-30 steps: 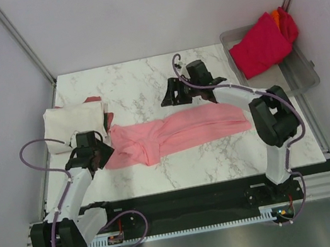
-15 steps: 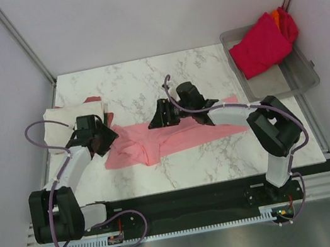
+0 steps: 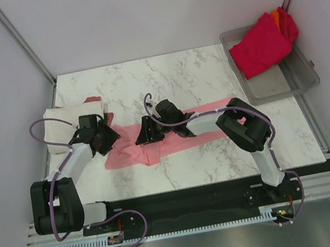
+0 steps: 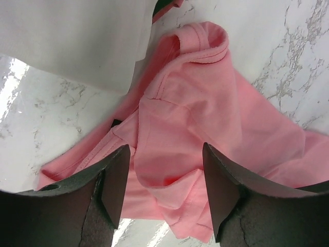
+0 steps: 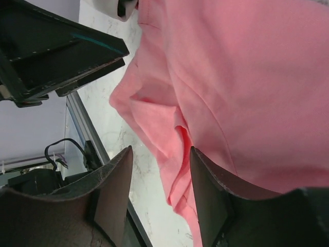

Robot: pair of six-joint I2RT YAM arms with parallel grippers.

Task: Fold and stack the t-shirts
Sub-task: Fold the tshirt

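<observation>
On the marble table [image 3: 221, 152] the right gripper [image 3: 144, 132] has swept leftward over the light pink t-shirt [image 3: 129, 155] lying rumpled mid-table beside the folded cream t-shirt [image 3: 62, 119], and both it and the left gripper [image 3: 105, 138] hover with fingers apart, seemingly readying a fold.

Your left claw [image 4: 164, 149] points toward its right, jaws spread wide. Your right claw [image 5: 160, 150] faces it from close by, jaws also wide apart, your right arm [image 3: 242, 124] stretched leftward, elbow folded behind.
</observation>
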